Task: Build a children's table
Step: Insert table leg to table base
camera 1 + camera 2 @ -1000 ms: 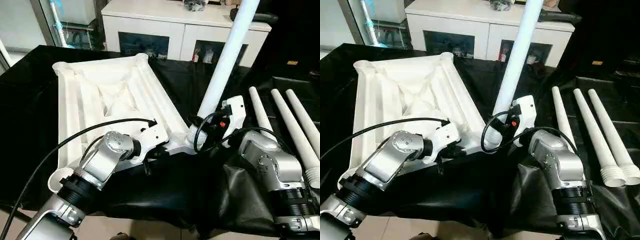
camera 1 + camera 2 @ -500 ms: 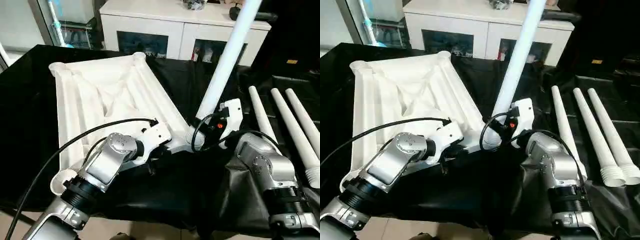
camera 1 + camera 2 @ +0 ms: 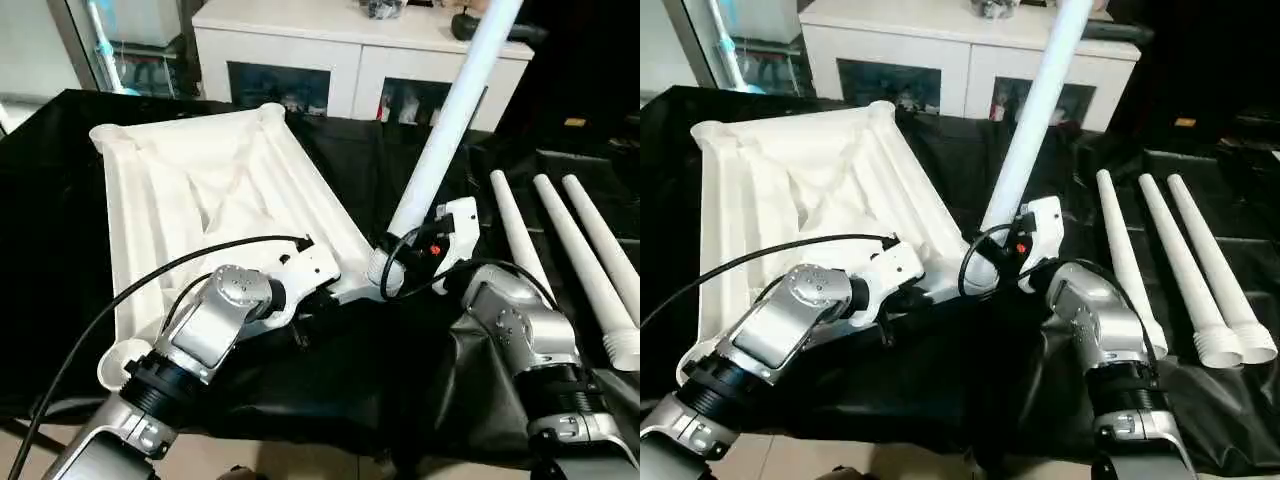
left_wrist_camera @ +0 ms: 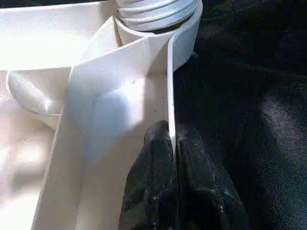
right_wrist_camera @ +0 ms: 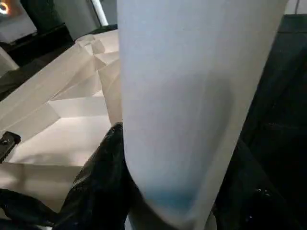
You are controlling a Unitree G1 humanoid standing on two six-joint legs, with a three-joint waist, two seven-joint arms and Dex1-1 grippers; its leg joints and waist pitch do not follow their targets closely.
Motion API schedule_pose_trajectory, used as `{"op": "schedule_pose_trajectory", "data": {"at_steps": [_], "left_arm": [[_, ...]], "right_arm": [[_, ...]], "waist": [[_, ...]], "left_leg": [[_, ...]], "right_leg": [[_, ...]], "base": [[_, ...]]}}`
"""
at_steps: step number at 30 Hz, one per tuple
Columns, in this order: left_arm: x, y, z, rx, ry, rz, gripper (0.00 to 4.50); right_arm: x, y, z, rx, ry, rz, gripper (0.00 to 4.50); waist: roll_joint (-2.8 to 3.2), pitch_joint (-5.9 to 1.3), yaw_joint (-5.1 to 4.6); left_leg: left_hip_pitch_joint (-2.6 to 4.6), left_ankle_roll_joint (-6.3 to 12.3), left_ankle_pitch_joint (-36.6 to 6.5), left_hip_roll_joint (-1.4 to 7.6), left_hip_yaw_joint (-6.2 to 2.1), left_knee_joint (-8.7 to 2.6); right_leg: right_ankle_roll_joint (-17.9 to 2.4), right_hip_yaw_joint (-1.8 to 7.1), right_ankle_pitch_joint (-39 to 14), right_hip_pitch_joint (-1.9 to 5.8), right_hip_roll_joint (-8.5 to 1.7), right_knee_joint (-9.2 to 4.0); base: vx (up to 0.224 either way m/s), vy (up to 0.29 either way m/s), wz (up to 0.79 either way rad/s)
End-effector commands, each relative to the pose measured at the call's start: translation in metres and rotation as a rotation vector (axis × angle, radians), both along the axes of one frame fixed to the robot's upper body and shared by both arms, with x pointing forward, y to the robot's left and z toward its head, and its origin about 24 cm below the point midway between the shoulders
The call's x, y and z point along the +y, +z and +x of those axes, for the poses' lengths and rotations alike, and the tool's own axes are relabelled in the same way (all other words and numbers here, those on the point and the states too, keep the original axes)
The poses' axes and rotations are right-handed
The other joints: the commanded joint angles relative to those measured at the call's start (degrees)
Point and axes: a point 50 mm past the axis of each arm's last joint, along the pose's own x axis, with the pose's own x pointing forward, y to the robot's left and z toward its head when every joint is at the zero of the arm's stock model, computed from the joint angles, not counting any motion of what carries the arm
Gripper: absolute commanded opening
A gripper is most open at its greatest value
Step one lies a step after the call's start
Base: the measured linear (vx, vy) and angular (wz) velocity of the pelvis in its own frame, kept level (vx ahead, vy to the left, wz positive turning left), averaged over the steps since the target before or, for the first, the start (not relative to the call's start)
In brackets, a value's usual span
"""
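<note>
The tabletop [image 3: 210,200] lies upside down on the black cloth [image 3: 350,380]; the right gripper [image 5: 165,191] clasps a leg [image 3: 445,130] entering the near corner socket [image 4: 184,33], the left gripper [image 4: 172,143] pinches the rim. Next probably calls for twisting the leg home

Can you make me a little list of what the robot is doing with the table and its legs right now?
tabletop: upside down on the black cloth, ribbed side up
left claw: pinching the tabletop's side wall near the corner
right claw: closed around the standing leg
standing leg: tilted, its ridged end in the near corner socket
spare legs: three, lying side by side on the robot's right
cabinet: white, behind the work
legs fitted or going in: one of four
</note>
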Motion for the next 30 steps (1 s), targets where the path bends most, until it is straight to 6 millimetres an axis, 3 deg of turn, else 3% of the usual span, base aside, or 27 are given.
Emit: {"op": "schedule_pose_trajectory", "data": {"at_steps": [1, 14, 22, 30], "left_arm": [[0.004, -0.008, 0.000, 0.018, 0.044, 0.020, 0.00], [0.004, -0.008, 0.002, 0.012, 0.064, 0.014, 0.00], [0.005, -0.008, 0.002, 0.012, 0.071, 0.015, 0.00], [0.006, -0.007, 0.003, 0.009, 0.075, 0.019, 0.00]], "right_arm": [[-0.003, -0.015, -0.006, 0.040, -0.013, 0.013, 1.86], [0.008, -0.045, -0.033, 0.008, -0.054, 0.107, 1.86], [0.015, -0.057, -0.045, -0.058, 0.015, -0.082, 1.86], [0.015, -0.062, -0.047, -0.049, 0.042, -0.150, 1.86]], "waist": [[-0.49, -2.75, -0.20], [-0.33, -2.58, -0.41], [-0.41, -2.24, -0.68], [-0.53, -2.37, -0.86]], "left_leg": [[1.75, -2.12, -18.9, 5.30, -3.31, -5.47], [1.90, -2.53, -21.3, 5.48, -3.44, -6.15], [2.11, -3.59, -26.0, 5.36, -3.77, -6.31], [2.07, -3.41, -26.3, 5.47, -3.81, -6.62]], "right_leg": [[-9.8, 2.64, -21.7, 0.32, -4.30, -5.34], [-9.3, 2.61, -22.2, 0.10, -4.30, -5.78], [-7.2, 2.69, -28.6, -0.43, -4.44, -6.57], [-7.5, 2.70, -25.9, -0.43, -4.22, -6.54]], "base": [[0.000, 0.000, 0.00], [0.000, 0.000, 0.00], [0.000, 0.000, 0.00], [0.000, 0.000, 0.00]]}}
